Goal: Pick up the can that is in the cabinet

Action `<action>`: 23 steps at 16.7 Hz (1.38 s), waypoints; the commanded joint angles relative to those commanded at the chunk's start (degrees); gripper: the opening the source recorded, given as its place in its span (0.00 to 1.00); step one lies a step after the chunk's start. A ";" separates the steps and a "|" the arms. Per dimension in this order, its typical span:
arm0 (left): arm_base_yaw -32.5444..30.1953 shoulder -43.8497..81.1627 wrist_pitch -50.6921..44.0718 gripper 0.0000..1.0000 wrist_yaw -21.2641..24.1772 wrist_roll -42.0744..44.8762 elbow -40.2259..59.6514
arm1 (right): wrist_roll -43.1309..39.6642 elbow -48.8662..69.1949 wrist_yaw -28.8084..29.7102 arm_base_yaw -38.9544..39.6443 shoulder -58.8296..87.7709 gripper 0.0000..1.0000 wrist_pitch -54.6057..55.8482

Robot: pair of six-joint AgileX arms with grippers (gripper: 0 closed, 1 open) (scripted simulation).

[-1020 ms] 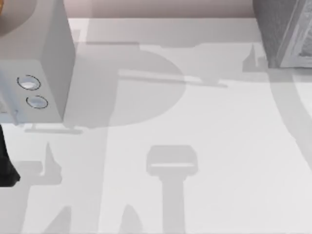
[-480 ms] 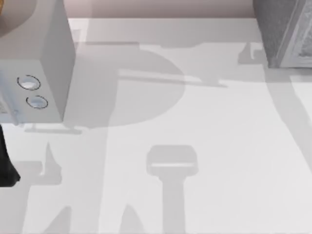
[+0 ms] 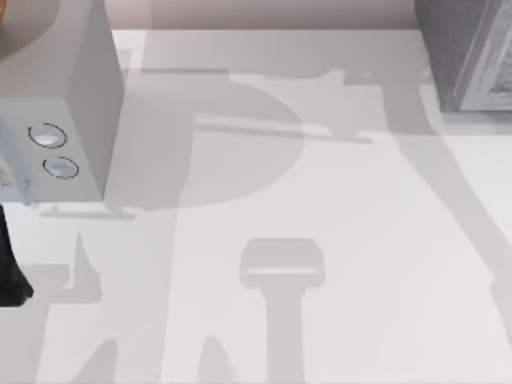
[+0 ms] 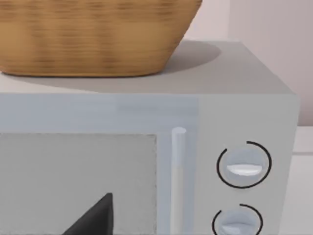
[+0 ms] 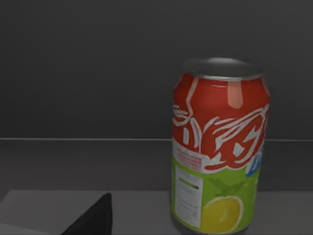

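Can (image 5: 220, 147) stood upright inside the dark cabinet (image 5: 88, 78), its long axis vertical, silver lid up and base on the grey shelf floor, with the printed label and the lemon near the bottom turned toward the right wrist camera. It sat close in front of that camera, with the cabinet's dark back wall behind it, which I judged meant the right arm had been brought into the opening at shelf height so that a sideways grasp around the can's body would be possible. A dark wedge at the lower edge of the right wrist view looked like part of the right gripper (image 5: 93, 218), off to one side of the can and apart from it; whether its fingers were open or closed I could not tell. Seen from above, the cabinet (image 3: 472, 56) occupied the far right corner of the white table (image 3: 336, 208), and the can was hidden within it. At the table's left stood a microwave (image 3: 60, 88) with two round knobs (image 3: 46, 136), and the left wrist view looked at its door handle (image 4: 178, 166) and a wicker basket (image 4: 93, 34) resting on its top. A similar dark wedge there seemed to belong to the left gripper (image 4: 95, 218), parked facing the microwave, and its fingers' state could not be read either.
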 joint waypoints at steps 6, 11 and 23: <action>0.00 0.00 0.00 1.00 0.00 0.00 0.00 | 0.02 -0.01 0.67 0.63 0.92 1.00 0.72; 0.00 0.00 0.00 1.00 0.00 0.00 0.00 | 0.00 6.75 -0.84 -0.92 6.77 1.00 0.16; 0.00 0.00 0.00 1.00 0.00 0.00 0.00 | 0.00 14.64 -2.62 -2.82 13.84 0.77 -0.64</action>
